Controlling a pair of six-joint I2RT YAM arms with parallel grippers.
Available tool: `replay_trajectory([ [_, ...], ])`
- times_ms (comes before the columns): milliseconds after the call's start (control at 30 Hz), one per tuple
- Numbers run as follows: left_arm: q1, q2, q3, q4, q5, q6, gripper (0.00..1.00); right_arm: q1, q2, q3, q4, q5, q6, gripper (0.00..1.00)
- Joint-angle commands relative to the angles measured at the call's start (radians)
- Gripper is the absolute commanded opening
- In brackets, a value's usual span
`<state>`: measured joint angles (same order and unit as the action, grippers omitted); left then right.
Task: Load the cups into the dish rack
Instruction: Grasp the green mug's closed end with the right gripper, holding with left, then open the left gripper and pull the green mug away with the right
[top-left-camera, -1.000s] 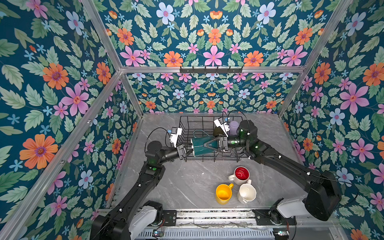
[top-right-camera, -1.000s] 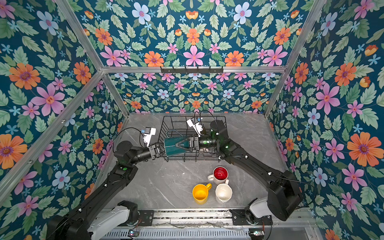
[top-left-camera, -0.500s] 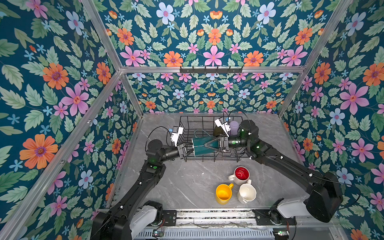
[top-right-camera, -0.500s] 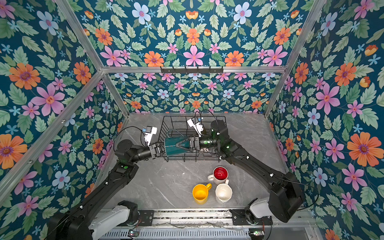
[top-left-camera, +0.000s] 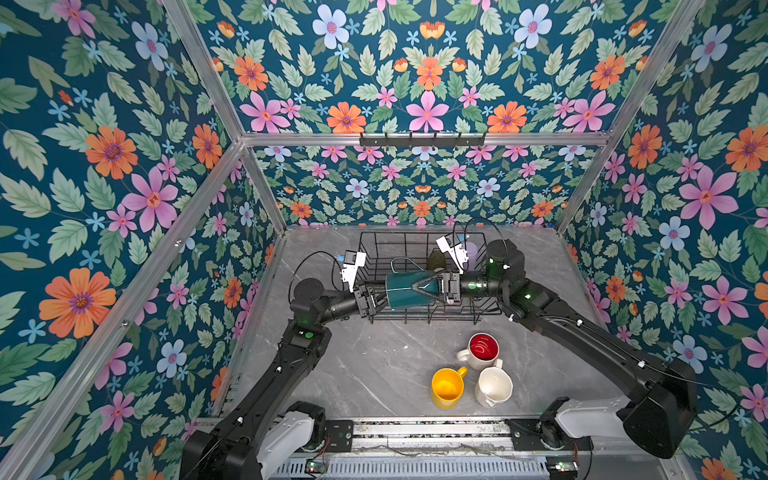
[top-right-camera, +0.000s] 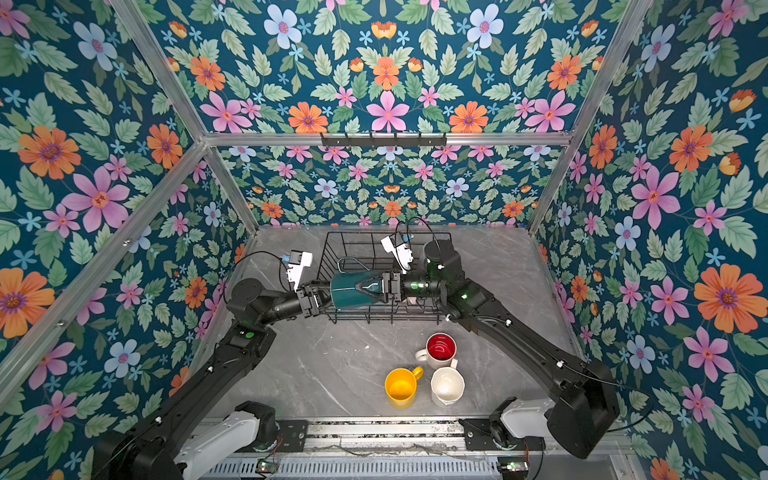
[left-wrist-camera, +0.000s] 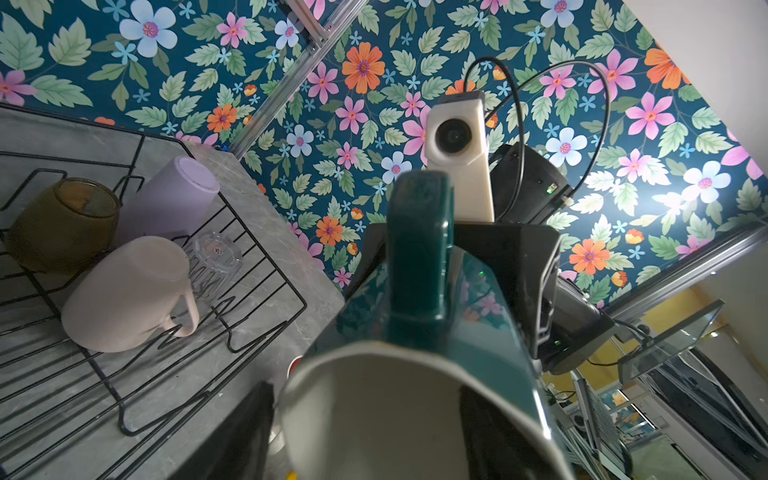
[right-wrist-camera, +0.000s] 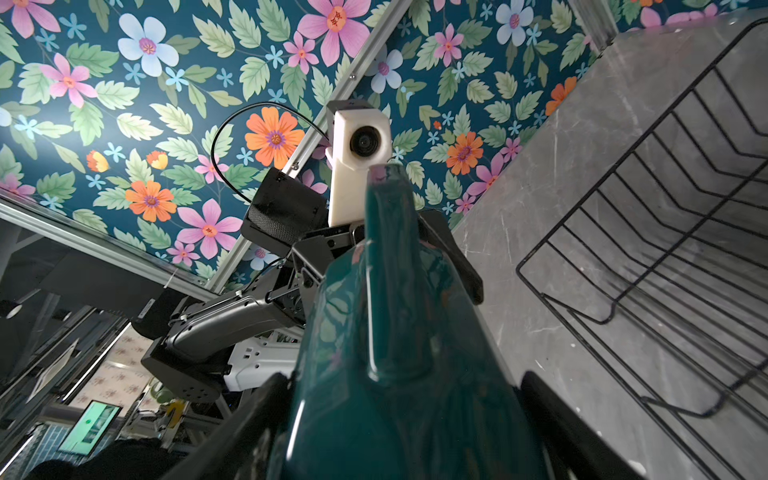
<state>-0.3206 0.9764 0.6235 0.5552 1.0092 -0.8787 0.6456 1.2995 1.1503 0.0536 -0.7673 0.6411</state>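
Observation:
The dark green mug (top-left-camera: 401, 291) (top-right-camera: 347, 293) (left-wrist-camera: 419, 299) (right-wrist-camera: 395, 332) lies on its side in the air over the dish rack's (top-left-camera: 399, 233) (left-wrist-camera: 286, 276) front left part. My right gripper (top-left-camera: 415, 287) (right-wrist-camera: 399, 424) is shut on its body from the base end. My left gripper (top-left-camera: 376, 301) (left-wrist-camera: 370, 415) is open at the mouth, one finger inside, one outside. Upside down in the rack are a lilac tumbler (left-wrist-camera: 174, 195), an olive-amber glass (left-wrist-camera: 62, 224), a pale pink mug (left-wrist-camera: 124, 295) and a clear glass (left-wrist-camera: 216, 253). A red-lined white mug (top-left-camera: 482, 351), a yellow mug (top-left-camera: 446, 386) and a white mug (top-left-camera: 494, 386) stand on the table.
A black hook rail (top-left-camera: 422, 139) hangs on the back wall above the rack. Flowered walls close in the grey marble table (top-left-camera: 365, 365) on three sides. The three standing mugs cluster at the front right, near my right arm.
My left gripper has opened and let go of the green mug's rim. The right gripper keeps its hold, and the mug has hardly moved.

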Motion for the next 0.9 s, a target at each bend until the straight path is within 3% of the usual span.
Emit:
replay_trajectory([
  [0,0.002,-0.034,0.017,-0.087,-0.037,0.100,0.85,0.003,-0.050,0.040,-0.070,0.079,-0.069,0.00],
  [200,0.010,-0.094,0.057,-0.322,-0.182,0.251,0.94,0.000,-0.085,0.129,-0.282,0.197,-0.158,0.00],
  [467,0.017,-0.138,0.066,-0.447,-0.404,0.299,0.95,-0.002,-0.062,0.178,-0.330,0.253,-0.176,0.00],
  [733,0.018,-0.268,0.082,-0.660,-0.890,0.386,0.99,-0.002,0.036,0.292,-0.448,0.353,-0.241,0.00],
  [867,0.019,-0.340,0.052,-0.679,-1.000,0.408,1.00,0.000,0.095,0.353,-0.508,0.404,-0.274,0.00],
])
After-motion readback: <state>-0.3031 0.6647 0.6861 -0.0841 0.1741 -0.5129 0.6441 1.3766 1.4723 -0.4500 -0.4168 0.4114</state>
